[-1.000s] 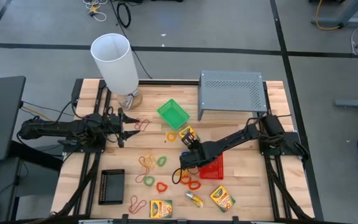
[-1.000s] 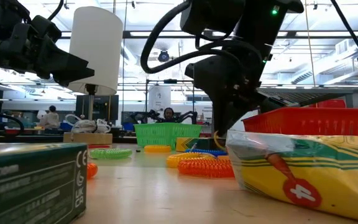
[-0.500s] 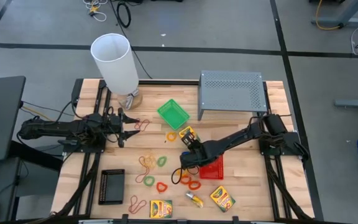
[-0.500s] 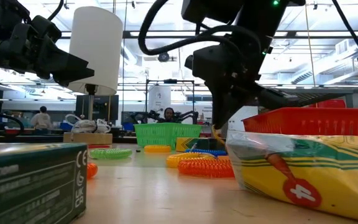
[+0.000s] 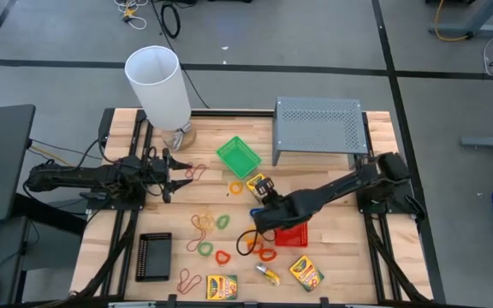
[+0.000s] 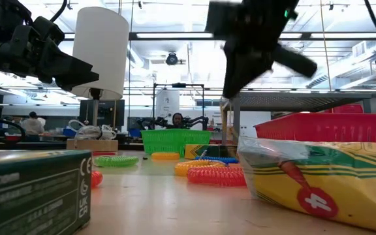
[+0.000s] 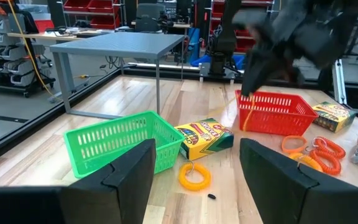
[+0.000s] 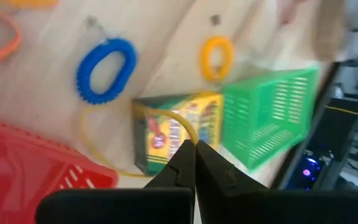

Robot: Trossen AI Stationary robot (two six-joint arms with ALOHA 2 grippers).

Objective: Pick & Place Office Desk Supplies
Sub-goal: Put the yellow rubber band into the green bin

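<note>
right wrist view, right gripper [image 8: 194, 149] jaws pinched on thin tan rubber band [image 8: 166, 121] above red tray [image 8: 23, 162], left gripper [image 5: 178, 174] jaws parted, idle over counter [image 5: 332, 274]

A thin tan rubber band [image 8: 166, 121] hangs stretched in a loop from the closed tips of the right gripper [image 8: 194, 146], clear of the crayon box [image 8: 176, 134] that lies flat between the green tray [image 5: 238, 156] and the red tray [image 5: 292, 231], with a blue loop band [image 8: 104, 70] and a yellow one [image 8: 217, 57] lying flat close by. Orange loop bands [image 5: 262, 251] sit just off the red tray's corner, green and red loops [image 5: 214, 251] lie mid-table beside more tan bands [image 5: 202, 222]. The black tray [image 5: 154, 257] sits flat near the front left, and two more crayon boxes [image 5: 222, 287] lie along the front edge.
</note>
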